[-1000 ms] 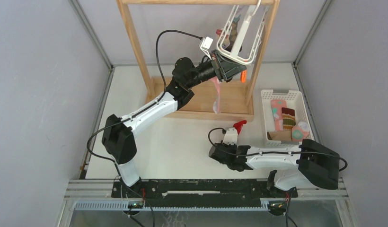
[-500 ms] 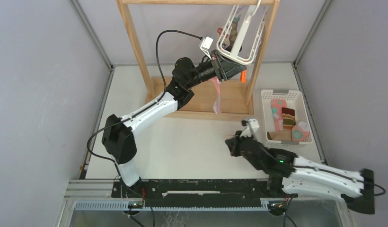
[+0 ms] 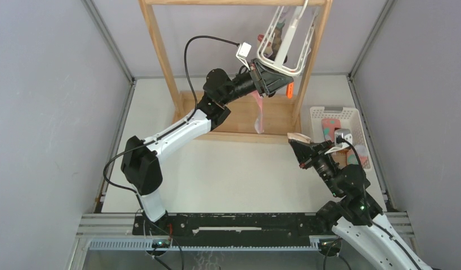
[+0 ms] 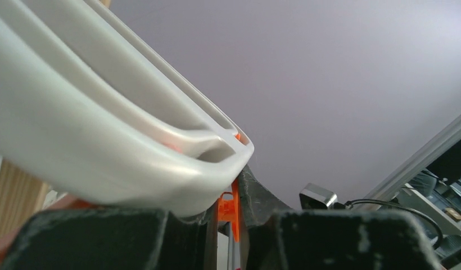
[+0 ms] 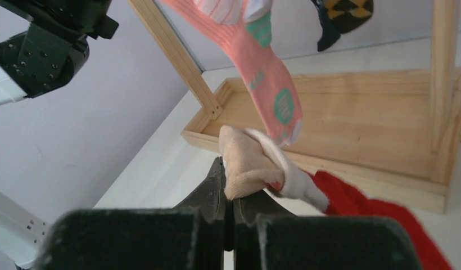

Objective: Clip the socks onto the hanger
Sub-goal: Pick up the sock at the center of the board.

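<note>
Swung up from the middle of the bench (image 3: pixel 228 169), the right hand (image 3: pixel 299 147) now sits by the front right corner of the wooden rack (image 3: pixel 273 126), pinched tight on the cream cuff of a red sock (image 5: pixel 248 163). Toward the far edge, the left hand (image 3: pixel 273 84) stays narrow around an orange clip (image 4: pixel 228 209) under the hanger (image 3: pixel 280 67), where a pink sock (image 3: pixel 258 115) dangles. Other socks (image 3: pixel 331 126) lie in the basket (image 3: pixel 317 121) at the right edge.

Right arm swung off the table, up and to the right. My right hand (image 3: pixel 300 147) now faces the wooden rack (image 3: pixel 273 121), pinched shut on the red, cream-cuffed sock (image 5: pixel 245 163), lifted with it.
</note>
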### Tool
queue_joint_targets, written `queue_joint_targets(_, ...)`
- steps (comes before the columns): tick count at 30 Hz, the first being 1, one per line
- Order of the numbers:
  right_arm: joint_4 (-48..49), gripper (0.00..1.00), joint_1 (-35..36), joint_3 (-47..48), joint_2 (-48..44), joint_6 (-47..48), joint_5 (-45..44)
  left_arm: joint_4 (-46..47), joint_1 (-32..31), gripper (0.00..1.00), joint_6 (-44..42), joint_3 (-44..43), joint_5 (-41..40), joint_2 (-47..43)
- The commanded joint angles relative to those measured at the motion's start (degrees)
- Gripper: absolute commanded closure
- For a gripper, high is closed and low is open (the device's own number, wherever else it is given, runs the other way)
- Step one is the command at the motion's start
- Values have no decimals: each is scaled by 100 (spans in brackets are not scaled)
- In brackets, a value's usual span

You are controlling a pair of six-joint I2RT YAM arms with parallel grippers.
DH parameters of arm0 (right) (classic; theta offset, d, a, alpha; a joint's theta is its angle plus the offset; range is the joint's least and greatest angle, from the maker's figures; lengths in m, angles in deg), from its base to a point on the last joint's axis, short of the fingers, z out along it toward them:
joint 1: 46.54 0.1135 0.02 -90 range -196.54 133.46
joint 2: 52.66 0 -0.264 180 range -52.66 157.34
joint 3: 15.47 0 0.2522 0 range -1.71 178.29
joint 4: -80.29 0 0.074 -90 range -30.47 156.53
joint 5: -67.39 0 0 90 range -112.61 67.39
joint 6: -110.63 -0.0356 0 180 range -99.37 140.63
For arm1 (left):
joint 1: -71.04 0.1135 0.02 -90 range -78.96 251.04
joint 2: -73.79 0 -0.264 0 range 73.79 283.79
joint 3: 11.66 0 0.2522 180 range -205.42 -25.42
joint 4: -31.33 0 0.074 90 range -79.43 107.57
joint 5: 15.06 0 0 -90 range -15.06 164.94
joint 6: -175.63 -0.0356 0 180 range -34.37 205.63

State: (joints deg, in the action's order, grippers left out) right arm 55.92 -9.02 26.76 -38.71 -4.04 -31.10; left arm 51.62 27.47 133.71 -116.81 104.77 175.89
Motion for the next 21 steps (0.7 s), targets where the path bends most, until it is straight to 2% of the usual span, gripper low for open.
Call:
queue_joint_targets(1,2005,100,-297,-43,454,390,688,378,-57,100,676,-85,614,-22)
queue_joint_targets(5,3048,100,-523,80,1051,619,915,629,-64,100,1137,-177,615,69)
queue_joint_targets(10,3780,100,-791,313,1440,785,1075,656,-64,100,1372,-223,413,124)
queue_joint_targets(21,4299,100,-1095,567,1762,1039,960,804,-47,100,1827,-173,190,224)
